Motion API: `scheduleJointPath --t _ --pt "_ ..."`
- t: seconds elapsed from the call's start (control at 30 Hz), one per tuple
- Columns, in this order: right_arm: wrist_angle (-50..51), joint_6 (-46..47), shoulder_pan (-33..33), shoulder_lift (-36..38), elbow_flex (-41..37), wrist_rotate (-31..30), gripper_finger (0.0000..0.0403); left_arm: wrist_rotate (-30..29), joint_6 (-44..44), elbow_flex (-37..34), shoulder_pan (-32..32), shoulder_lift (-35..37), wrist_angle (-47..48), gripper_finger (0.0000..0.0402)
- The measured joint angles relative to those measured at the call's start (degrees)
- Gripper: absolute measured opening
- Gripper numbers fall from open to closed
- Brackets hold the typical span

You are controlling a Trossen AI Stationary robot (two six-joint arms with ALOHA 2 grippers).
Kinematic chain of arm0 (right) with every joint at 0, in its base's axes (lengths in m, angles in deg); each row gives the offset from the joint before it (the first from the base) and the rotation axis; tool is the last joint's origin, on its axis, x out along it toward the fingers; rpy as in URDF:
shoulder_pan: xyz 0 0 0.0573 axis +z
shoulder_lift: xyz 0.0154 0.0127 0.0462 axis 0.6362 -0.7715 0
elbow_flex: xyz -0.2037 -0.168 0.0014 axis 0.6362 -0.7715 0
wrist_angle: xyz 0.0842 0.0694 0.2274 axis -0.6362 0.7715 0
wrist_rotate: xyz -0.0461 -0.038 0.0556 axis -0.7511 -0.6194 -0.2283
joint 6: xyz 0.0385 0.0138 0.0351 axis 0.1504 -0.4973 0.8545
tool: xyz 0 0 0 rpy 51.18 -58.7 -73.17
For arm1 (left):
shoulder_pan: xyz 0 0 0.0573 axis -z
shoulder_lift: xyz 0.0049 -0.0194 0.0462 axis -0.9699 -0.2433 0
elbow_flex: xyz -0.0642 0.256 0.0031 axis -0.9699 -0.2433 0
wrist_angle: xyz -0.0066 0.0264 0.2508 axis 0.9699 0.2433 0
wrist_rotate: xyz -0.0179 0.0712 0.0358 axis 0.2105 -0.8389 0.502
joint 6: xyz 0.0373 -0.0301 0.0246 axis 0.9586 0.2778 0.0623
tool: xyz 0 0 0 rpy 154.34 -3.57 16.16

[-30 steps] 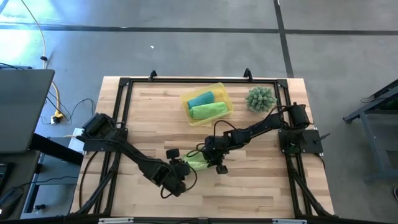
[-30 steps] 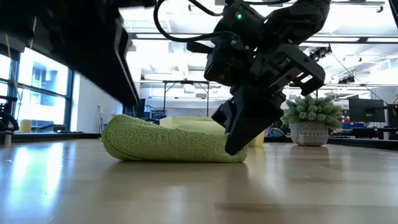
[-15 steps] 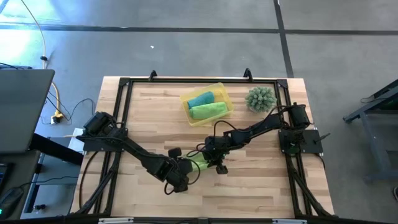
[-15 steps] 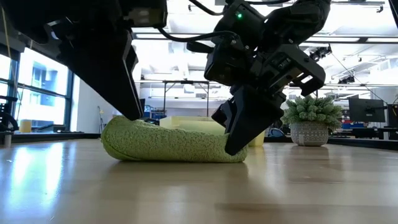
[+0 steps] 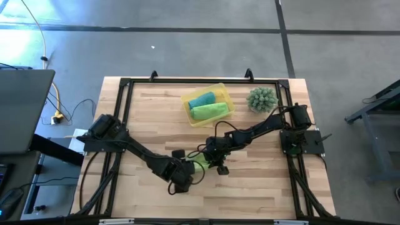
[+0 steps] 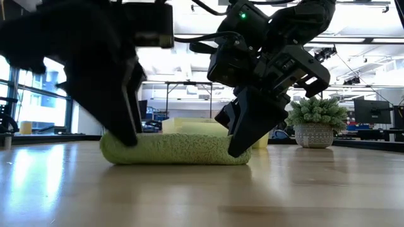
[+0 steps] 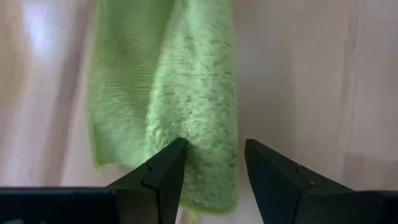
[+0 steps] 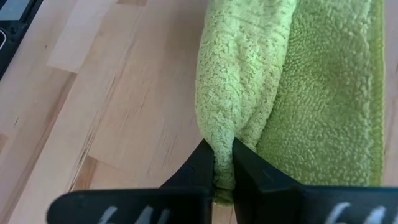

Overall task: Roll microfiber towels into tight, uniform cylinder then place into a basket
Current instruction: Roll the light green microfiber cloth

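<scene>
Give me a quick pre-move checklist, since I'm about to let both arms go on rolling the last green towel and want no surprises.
1. Right gripper pinches the loose towel's edge: ok, fingers shut on a fold.
2. Left gripper set around the towel's other end: ok, fingers open with pile between them.
3. Towel rolled tight and even: not ok, it is only loosely folded, with a flat layer showing in the right wrist view.
4. Basket has room: ok, the teal roll and green roll leave some space.
5. Plant out of the way: ok, beside the basket, apart from both arms.
</scene>
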Motion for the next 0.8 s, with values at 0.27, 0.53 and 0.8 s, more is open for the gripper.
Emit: scheduleJointPath --t 0.27,0.53,0.8 --pt "0.3 0.2 0.0 0.0 0.0 -0.1 0.0012 -1.2 1.5 0.1 0.2 -3.4 -0.6 0.0153" --pt "6.5 -1.8 -0.1 3.4 0.0 -1.1 0.0067 -0.6 4.0 -2.9 1.0 -3.1 -6.5 0.008" --pt "14.7 -8.6 2.1 8.8 -0.2 -0.6 0.0118 8.3 1.9 -10.3 -2.3 -2.2 -25.5 0.0031"
